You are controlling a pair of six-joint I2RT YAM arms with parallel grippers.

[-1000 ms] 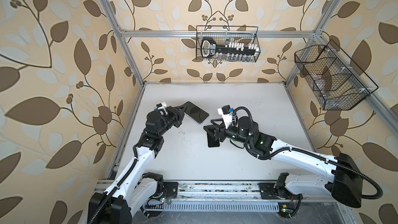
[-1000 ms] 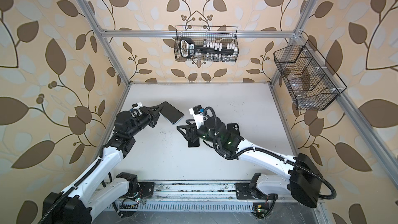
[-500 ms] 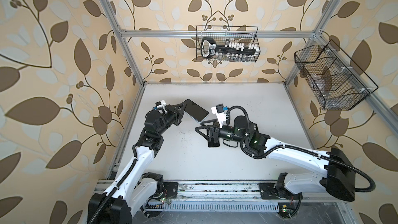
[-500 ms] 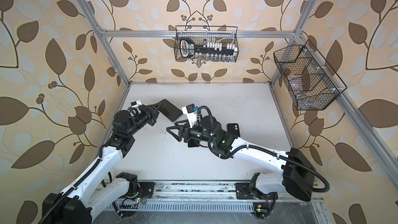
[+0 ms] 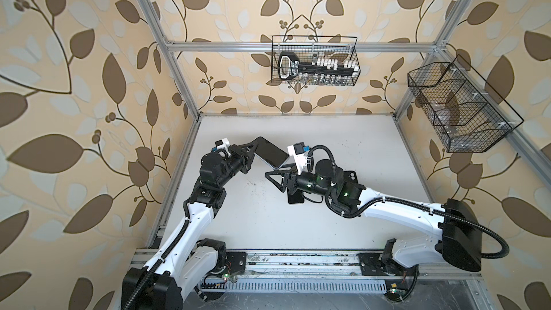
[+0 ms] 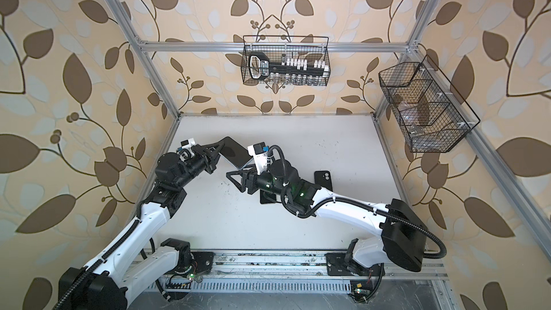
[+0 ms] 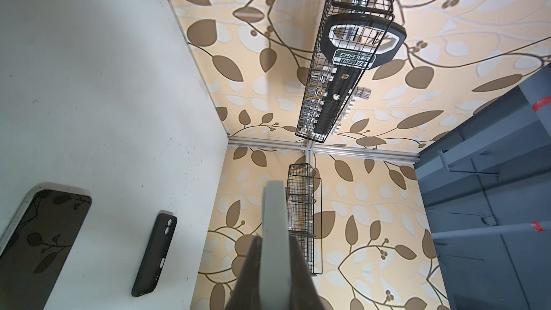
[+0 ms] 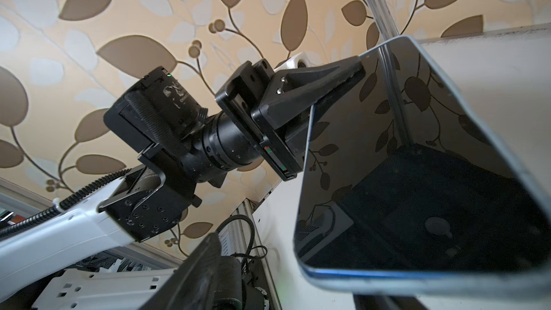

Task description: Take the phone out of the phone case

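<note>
Right wrist view is filled by the smartphone (image 8: 417,159), which is pinched at one short end by the left gripper (image 8: 337,87) and held off the table, tilted, with its dark screen facing up. One black finger (image 8: 205,269) of the right gripper is seen beside the smartphone's near corner; the other finger shows in part under the smartphone's lower edge. In both top views the right gripper (image 5: 267,174) is found at 6 o'clock of the held smartphone, just under its free end, with its jaws spread and nothing clamped; contact cannot be told. A second smartphone (image 5: 295,199) lies flat on the white table (image 5: 357,144), at 5 o'clock of that gripper, partly covered by the right arm. The black phone case (image 6: 323,178) lies at 3 o'clock of the right gripper, camera cutout up, well apart from the held smartphone; whether anything is inside cannot be told.
</note>
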